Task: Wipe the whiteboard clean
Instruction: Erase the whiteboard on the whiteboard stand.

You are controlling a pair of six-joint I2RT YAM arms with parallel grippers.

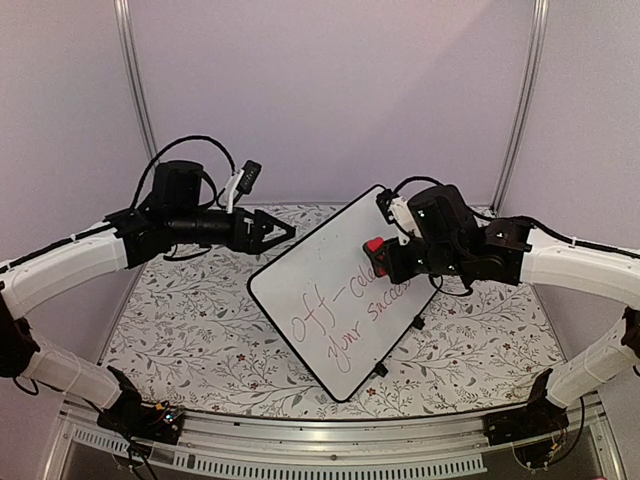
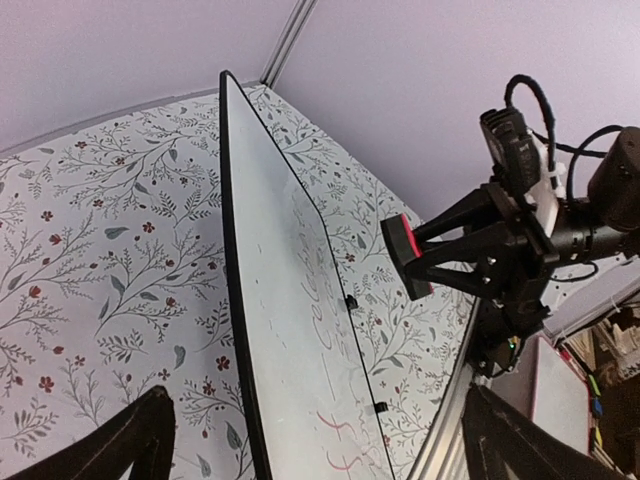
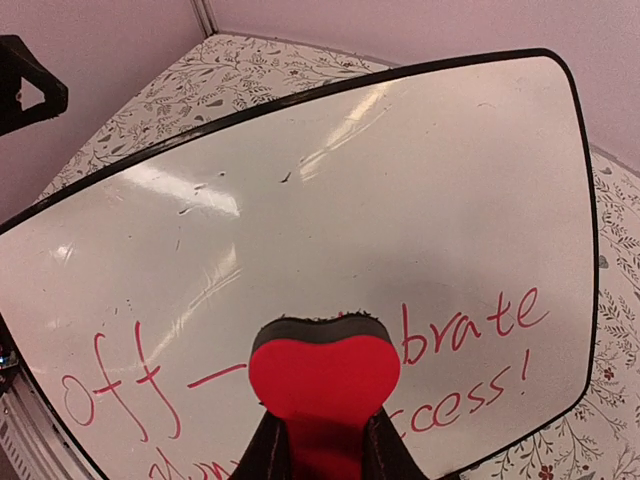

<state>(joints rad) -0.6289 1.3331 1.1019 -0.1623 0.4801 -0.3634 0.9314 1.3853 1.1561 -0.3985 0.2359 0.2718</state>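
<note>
The whiteboard (image 1: pixel 330 290) lies slanted at the table's centre, with red handwriting on its near half. It also shows in the left wrist view (image 2: pixel 280 290) and in the right wrist view (image 3: pixel 330 180). My right gripper (image 1: pixel 388 258) is shut on a red eraser (image 1: pixel 375 246) with a black felt face, held over the middle of the writing (image 3: pixel 322 375). The felt does not touch the board. My left gripper (image 1: pixel 282 232) is open and empty, by the board's far left edge. Its fingers (image 2: pixel 140 440) are clear of the board's edge.
The floral tablecloth (image 1: pixel 190 320) covers the table. Two small black feet (image 1: pixel 417 322) stick out from the board's right edge. Aluminium posts (image 1: pixel 135 80) stand at the back corners, and a metal rail (image 1: pixel 330 440) runs along the front edge. Lilac walls enclose the cell.
</note>
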